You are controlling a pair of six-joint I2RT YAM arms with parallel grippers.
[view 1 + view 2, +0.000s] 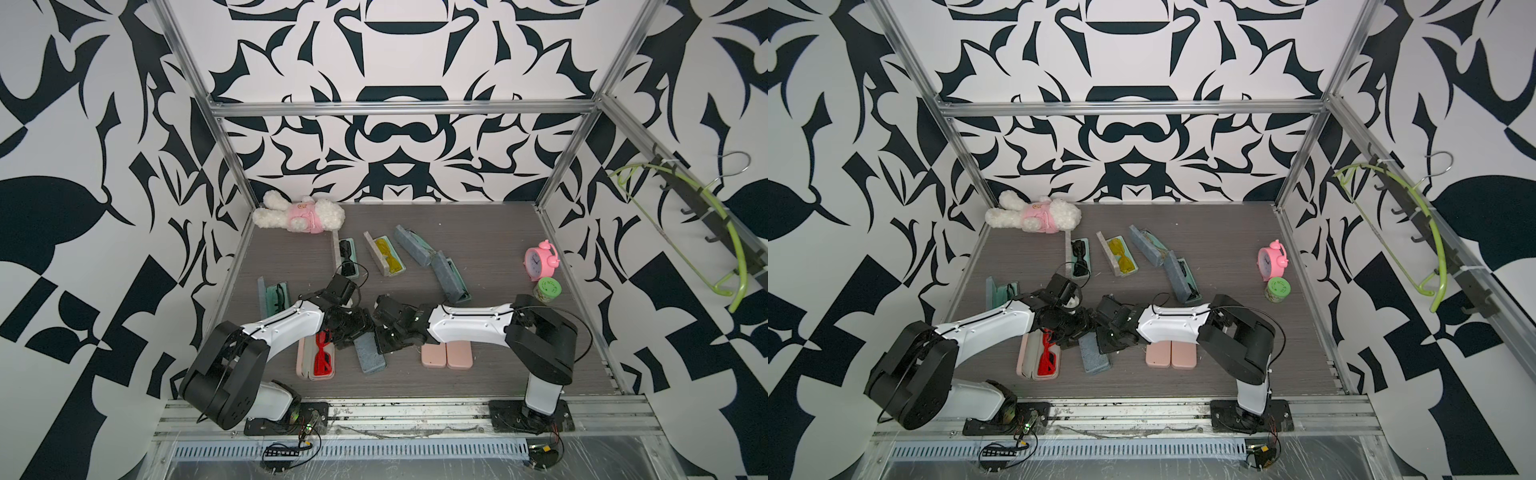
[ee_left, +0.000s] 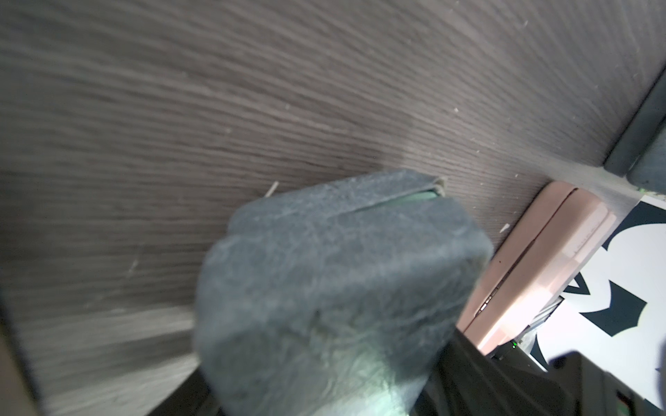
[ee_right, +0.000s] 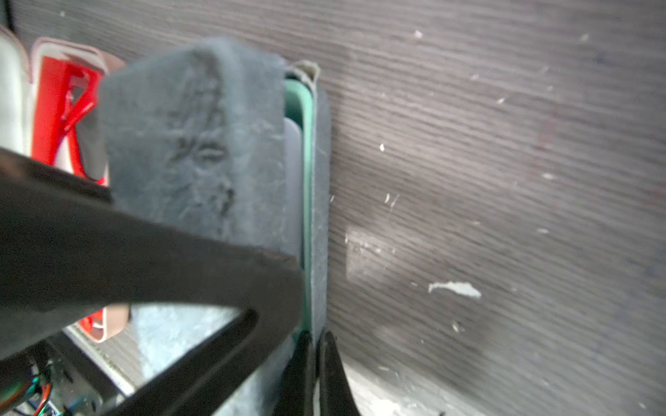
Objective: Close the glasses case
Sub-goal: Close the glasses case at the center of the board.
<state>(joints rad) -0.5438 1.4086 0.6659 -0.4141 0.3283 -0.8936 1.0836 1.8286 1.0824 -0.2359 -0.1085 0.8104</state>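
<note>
The glasses case [image 1: 370,353] [image 1: 1094,354] is grey-blue felt and lies near the table's front, between my two grippers. In the right wrist view its lid [image 3: 187,144] stands a little above the base, and the teal lining [image 3: 306,162] shows in the gap. My right gripper [image 3: 315,345] [image 1: 388,338] is shut on the thin side wall of the case. My left gripper [image 1: 351,330] straddles the lid, jaws wide apart. One of its black fingers [image 3: 144,252] crosses the lid. In the left wrist view the case [image 2: 342,270] fills the middle and hides the fingertips.
A pink case with red glasses [image 1: 318,361] lies just left of the grey case, and a pink case [image 1: 446,355] lies right of it. Several open cases [image 1: 386,255] lie behind. A plush bunny [image 1: 299,216], a pink clock [image 1: 540,262] and a green jar [image 1: 547,289] stand further back.
</note>
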